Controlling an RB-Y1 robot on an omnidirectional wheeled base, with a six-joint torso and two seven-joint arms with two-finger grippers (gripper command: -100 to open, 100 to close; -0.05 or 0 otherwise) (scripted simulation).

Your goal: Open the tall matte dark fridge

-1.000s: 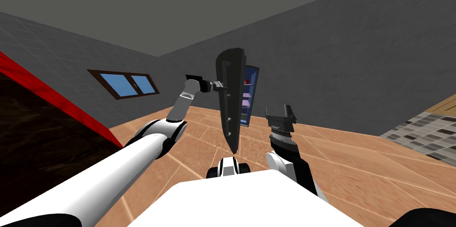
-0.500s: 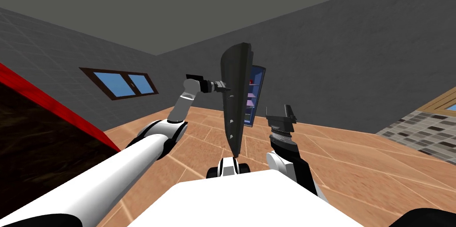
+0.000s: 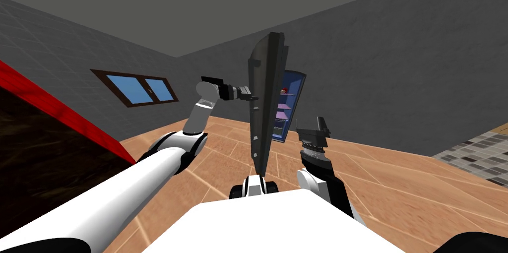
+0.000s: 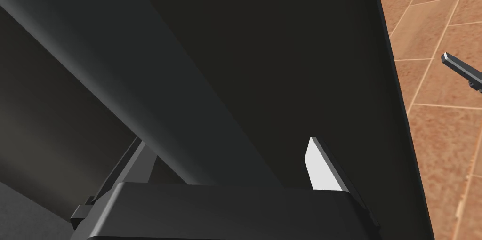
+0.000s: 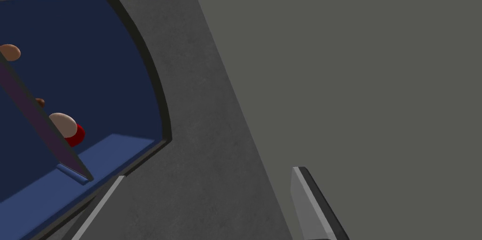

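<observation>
Holding the right gripper (image 3: 311, 127) raised just ahead of the chest, to the right of the open door, touching nothing. Holding its fingers (image 5: 308, 199) spread apart and pointing up toward the grey wall (image 5: 357, 86) and a corner of the open cabinet.

Holding the left gripper (image 3: 252, 97) farther out, at the outer face of the fridge door (image 3: 265, 96). Straddling the door's long dark handle (image 4: 164, 96) with the fingers (image 4: 322, 171) apart. Laying one against the bar's side and standing the other clear of it, with a strip of door face between, so not clamping.

Standing the door wide open and edge-on over the tan tiled floor (image 3: 387, 165).

Exposing, behind the door, the fridge (image 3: 292, 96) against the grey wall: blue interior and pale shelves. Carrying a red item (image 5: 77, 136) beneath a round pinkish item (image 5: 61, 120), and a round tan item (image 5: 9, 52) on the same shelf.

Showing a blue-paned window (image 3: 135, 89) in the adjoining wall, well to the left of the fridge.
</observation>
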